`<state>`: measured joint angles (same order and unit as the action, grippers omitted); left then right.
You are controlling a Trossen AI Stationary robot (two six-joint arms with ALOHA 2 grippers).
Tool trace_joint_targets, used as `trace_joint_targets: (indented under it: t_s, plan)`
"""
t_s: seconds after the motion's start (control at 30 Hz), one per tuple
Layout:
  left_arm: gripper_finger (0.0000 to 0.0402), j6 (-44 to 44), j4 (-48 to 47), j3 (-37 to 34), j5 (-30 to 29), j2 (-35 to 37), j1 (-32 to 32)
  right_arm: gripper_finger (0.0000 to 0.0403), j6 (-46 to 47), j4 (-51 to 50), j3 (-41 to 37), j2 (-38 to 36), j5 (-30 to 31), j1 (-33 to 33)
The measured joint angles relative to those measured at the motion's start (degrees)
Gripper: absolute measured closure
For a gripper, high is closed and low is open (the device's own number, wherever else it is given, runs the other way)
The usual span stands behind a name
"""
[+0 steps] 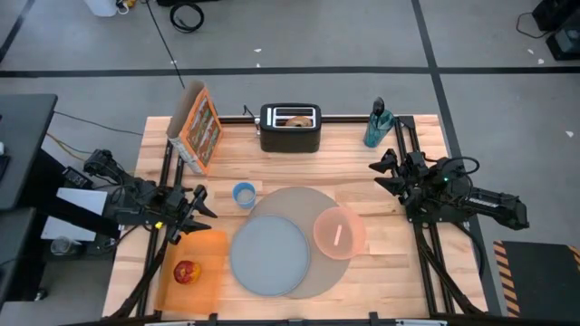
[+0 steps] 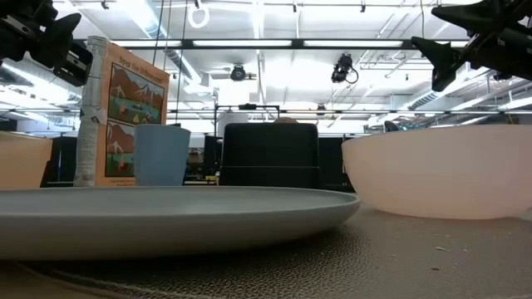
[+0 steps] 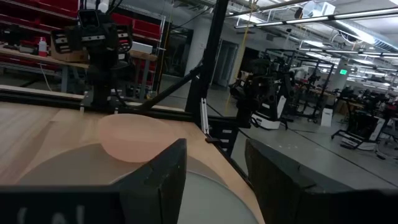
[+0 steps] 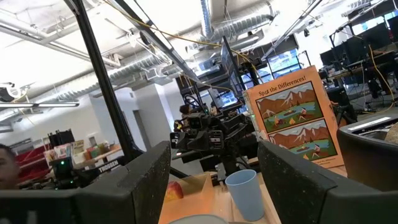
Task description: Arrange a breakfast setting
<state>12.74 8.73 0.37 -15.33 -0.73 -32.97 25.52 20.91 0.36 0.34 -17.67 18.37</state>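
A large round grey mat (image 1: 313, 210) lies mid-table. On it rest a blue-grey plate (image 1: 269, 255) and a translucent pink bowl (image 1: 339, 232), the bowl to the plate's right. A small red apple (image 1: 186, 272) sits on the orange board (image 1: 204, 249) at the near left. A bagel (image 1: 296, 119) sticks up out of the black toaster (image 1: 290, 136) at the far edge. My left gripper (image 1: 201, 205) hovers open at the left side, above the board's far end. My right gripper (image 1: 379, 174) hovers open at the right side, beyond the bowl. Nothing is between the fingers of either.
A picture-printed box (image 1: 198, 129) stands upright at the far left, with a pale blue cup (image 1: 244, 195) between it and the mat. A teal cup of black utensils stands at the far right. Black frame rails (image 1: 426, 244) run along both sides of the table.
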Motion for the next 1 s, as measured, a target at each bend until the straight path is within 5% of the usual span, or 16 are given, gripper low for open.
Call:
trace_joint_targets:
  t_s: [1.0]
  plan:
    - [0.023,-2.02,8.13,0.01,-5.9,0.0,0.39,0.0153,3.17,6.54,0.0,0.0,4.52,0.0]
